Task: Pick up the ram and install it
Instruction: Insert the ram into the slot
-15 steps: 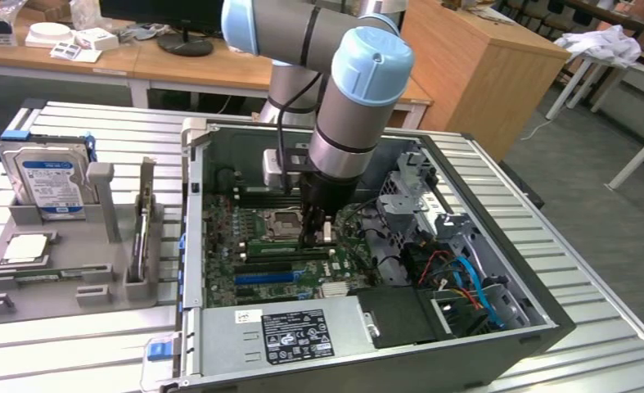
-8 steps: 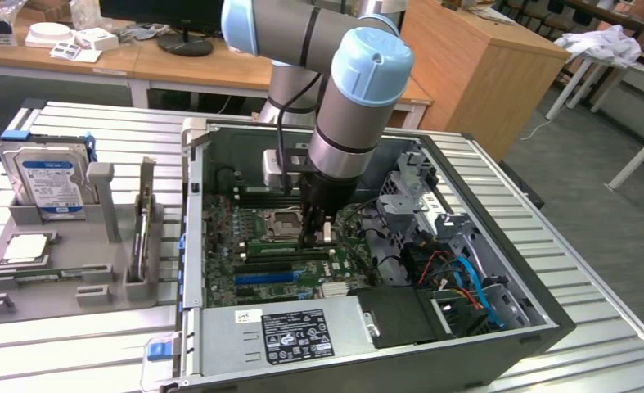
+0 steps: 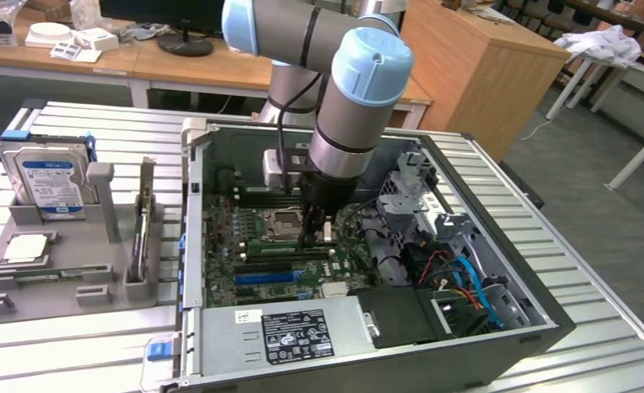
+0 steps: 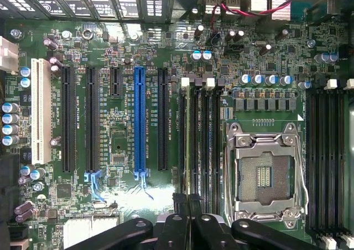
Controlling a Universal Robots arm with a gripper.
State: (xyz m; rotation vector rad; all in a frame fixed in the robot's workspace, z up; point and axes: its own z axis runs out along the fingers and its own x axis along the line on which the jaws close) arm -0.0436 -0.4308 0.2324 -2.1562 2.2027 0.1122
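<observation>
The ram [image 4: 187, 139] shows edge-on as a thin greenish strip standing along the memory slot nearest the black expansion slots of the motherboard [image 4: 121, 145]. My gripper [image 4: 186, 199] is shut on its top edge, with the black fingers [image 4: 178, 222] pinched together over the strip. In the exterior view my gripper [image 3: 319, 236] reaches straight down into the open computer case, just beside the bare processor socket [image 3: 283, 219]. Three more black memory slots lie empty between the ram and the processor socket [image 4: 264, 175].
The case walls [image 3: 518, 327] ring the motherboard [image 3: 256, 262]. Blue and orange cables [image 3: 464, 278] and a drive cage [image 3: 409, 192] crowd the exterior view's right. The power supply [image 3: 289, 332] sits at the front. A grey fixture [image 3: 60, 286] outside holds a hard drive [image 3: 47, 176] and a thin upright board [image 3: 142, 221].
</observation>
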